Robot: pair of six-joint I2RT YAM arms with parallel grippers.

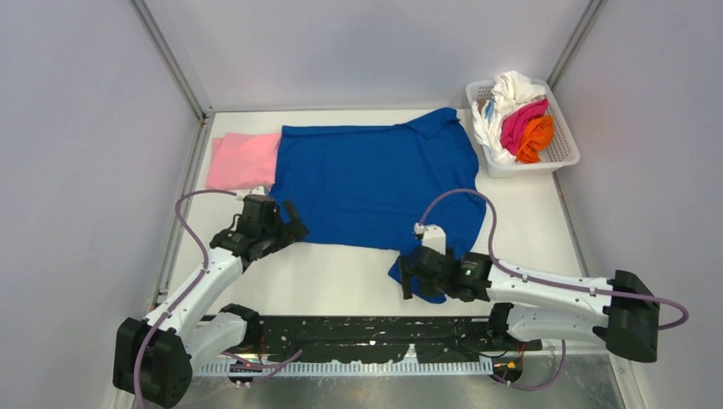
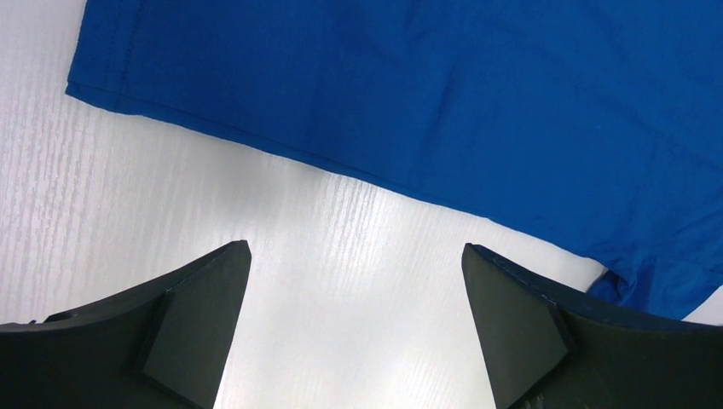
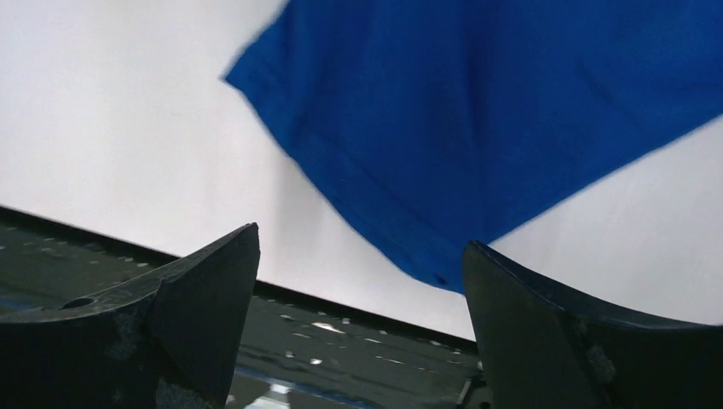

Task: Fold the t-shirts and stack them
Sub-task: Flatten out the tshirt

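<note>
A royal blue t-shirt (image 1: 375, 183) lies spread flat on the white table, plain side up. A folded light pink t-shirt (image 1: 243, 160) lies at its left edge, partly under it. My left gripper (image 1: 294, 228) is open and empty just off the shirt's near left hem (image 2: 256, 145). My right gripper (image 1: 407, 279) is open and empty over the shirt's near sleeve (image 3: 443, 153), close to the table's front edge. White, magenta and orange t-shirts (image 1: 522, 123) lie bunched in the basket.
A white mesh basket (image 1: 563, 153) stands at the back right corner. A black perforated base strip (image 1: 367, 336) runs along the near edge, also in the right wrist view (image 3: 341, 332). Grey walls enclose the table on three sides.
</note>
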